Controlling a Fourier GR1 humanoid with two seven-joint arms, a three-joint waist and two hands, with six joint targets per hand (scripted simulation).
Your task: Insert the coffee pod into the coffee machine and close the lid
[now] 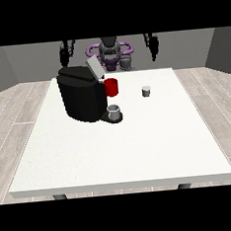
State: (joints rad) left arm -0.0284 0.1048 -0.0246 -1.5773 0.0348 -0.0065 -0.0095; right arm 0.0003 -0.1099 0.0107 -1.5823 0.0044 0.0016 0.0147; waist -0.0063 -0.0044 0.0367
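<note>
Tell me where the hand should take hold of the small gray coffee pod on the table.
Probably by its round side wall, coming down from above. The coffee pod stands upright and alone on the white table, clear of the coffee machine, so opposite sides look free for fingers and thumb.

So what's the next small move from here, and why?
Probably bring the hand at the view's right down toward the coffee pod. The pod sits alone on the white table, right of the coffee machine, whose lid stands open; both hands hang raised near the robot, and this one is nearer.
</note>
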